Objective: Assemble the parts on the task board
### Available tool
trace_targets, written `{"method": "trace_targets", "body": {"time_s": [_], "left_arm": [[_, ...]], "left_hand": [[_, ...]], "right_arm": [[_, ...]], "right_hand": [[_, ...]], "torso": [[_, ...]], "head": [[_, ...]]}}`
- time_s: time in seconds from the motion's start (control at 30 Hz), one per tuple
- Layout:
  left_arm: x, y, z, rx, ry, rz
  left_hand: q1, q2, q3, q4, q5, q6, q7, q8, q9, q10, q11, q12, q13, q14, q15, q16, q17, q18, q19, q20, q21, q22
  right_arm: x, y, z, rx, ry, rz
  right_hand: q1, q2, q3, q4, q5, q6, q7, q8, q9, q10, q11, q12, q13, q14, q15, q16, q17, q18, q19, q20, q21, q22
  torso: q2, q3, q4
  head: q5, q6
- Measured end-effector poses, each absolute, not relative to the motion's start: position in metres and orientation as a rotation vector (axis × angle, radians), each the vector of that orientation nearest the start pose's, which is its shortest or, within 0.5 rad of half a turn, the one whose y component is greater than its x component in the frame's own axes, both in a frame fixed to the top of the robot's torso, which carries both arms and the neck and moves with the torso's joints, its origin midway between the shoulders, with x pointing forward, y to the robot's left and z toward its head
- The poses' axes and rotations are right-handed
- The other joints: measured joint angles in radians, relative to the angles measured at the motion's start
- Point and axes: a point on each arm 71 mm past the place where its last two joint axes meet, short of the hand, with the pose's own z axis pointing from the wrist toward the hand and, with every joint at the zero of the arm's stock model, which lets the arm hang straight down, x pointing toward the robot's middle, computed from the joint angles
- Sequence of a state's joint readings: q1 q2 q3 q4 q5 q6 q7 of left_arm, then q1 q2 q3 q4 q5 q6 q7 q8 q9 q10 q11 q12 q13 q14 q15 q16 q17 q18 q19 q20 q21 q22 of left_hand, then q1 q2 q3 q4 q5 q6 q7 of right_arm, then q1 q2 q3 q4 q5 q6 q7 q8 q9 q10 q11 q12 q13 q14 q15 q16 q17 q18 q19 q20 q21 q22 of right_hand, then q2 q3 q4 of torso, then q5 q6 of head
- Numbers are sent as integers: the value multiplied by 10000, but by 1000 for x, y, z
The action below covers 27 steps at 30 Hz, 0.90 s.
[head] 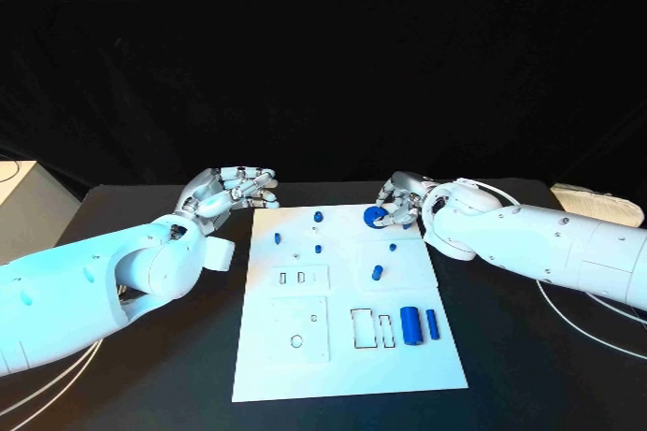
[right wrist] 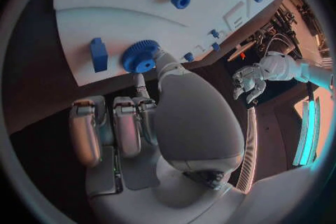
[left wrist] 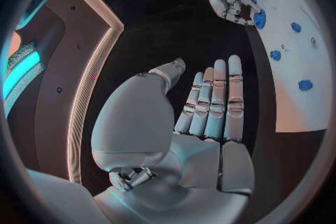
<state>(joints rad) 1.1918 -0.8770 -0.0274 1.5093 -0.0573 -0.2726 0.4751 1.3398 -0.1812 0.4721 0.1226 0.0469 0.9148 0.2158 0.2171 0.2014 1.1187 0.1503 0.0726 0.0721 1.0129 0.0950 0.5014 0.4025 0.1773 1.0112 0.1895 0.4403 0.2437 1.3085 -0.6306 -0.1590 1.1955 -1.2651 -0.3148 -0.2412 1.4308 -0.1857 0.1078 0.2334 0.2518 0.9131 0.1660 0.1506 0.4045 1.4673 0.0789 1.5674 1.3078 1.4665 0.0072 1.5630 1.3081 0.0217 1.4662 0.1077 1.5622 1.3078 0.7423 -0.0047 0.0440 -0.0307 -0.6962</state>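
Right hand (head: 400, 205) pinches blue gear (head: 374, 216) at far edge of task board (head: 405, 370). Left hand (head: 232, 193) released, off board's far-left corner. Risk: thin fingertip grip, gear may tilt, slip off.

Robot lab, black-draped table (head: 135, 356), cables (head: 594, 330)
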Motion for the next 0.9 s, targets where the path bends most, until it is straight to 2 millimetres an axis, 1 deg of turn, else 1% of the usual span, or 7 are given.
{"method": "trace_targets", "body": {"time_s": [0.23,0.4,0.47,0.57,0.63,0.7,0.9], "left_arm": [[491,229,-171,-10133,13472,-15790],[491,229,-171,-10138,13481,-15782],[491,229,-171,-10139,13481,-15778],[491,229,-171,-10142,13484,-15773],[491,229,-171,-10144,13487,-15769],[491,229,-171,-10145,13489,-15767],[491,230,-171,-10149,13496,-15763]], "left_hand": [[0,0,0,0,0,0,0,0,-1,0,0,0,0,0,0,0,-1,0,0,0,0,7],[38,38,0,0,0,0,0,0,-2,0,0,0,0,0,0,0,-1,0,0,0,0,9],[38,38,0,0,0,0,0,0,-2,0,0,0,0,0,0,0,-2,0,0,0,0,9],[38,39,0,1,0,0,0,0,-3,0,0,0,0,0,0,0,-2,0,0,0,0,9],[38,38,0,0,0,0,0,0,-3,0,0,0,0,0,0,0,-2,0,0,0,0,9],[38,39,-1,1,0,0,0,0,-3,0,0,0,0,0,0,0,-3,0,0,0,0,8],[38,38,-1,1,0,0,0,0,-4,0,0,0,0,0,0,0,6,0,-37,-37,40,20]], "right_arm": [[555,-202,-193,845,17549,4229],[557,-202,-193,871,17580,4191],[557,-203,-193,886,17586,4187],[557,-203,-193,898,17589,4193],[557,-203,-193,896,17591,4200],[557,-202,-193,888,17585,4223],[554,-197,-192,753,17494,4334]], "right_hand": [[0,0,27,137,60,56,-18,24,9,0,0,0,0,0,0,0,-1,0,0,0,0,0],[0,0,109,219,117,146,-75,40,14,-1,0,0,-1,0,0,-1,-1,1,0,0,0,-1],[70,70,161,271,172,246,-67,89,13,-1,0,0,-2,0,0,-1,-2,1,0,0,0,-1],[208,172,529,319,191,383,-133,107,-2,-1,0,0,-2,0,0,-1,-2,2,0,0,0,-2],[426,80,899,278,478,478,-154,95,-63,-11,-10,0,-2,-14,-61,-1,-3,1,0,0,0,-2],[572,-18,1277,208,660,596,-166,90,-117,-44,-49,0,-2,1,-76,-1,-3,-139,-4,-11,3,-2],[634,-83,2092,39,695,700,-162,97,-137,-2,-164,0,-3,10,-196,-1,-3,-154,4,-151,41,-3]], "torso": [[3,2,6],[3,6,11],[3,11,9],[3,12,1],[3,14,-3],[4,16,-7],[6,17,-7]], "head": [[-6,-11],[13,-26],[24,-41],[35,-47],[35,-48],[36,-53],[20,-58]]}}
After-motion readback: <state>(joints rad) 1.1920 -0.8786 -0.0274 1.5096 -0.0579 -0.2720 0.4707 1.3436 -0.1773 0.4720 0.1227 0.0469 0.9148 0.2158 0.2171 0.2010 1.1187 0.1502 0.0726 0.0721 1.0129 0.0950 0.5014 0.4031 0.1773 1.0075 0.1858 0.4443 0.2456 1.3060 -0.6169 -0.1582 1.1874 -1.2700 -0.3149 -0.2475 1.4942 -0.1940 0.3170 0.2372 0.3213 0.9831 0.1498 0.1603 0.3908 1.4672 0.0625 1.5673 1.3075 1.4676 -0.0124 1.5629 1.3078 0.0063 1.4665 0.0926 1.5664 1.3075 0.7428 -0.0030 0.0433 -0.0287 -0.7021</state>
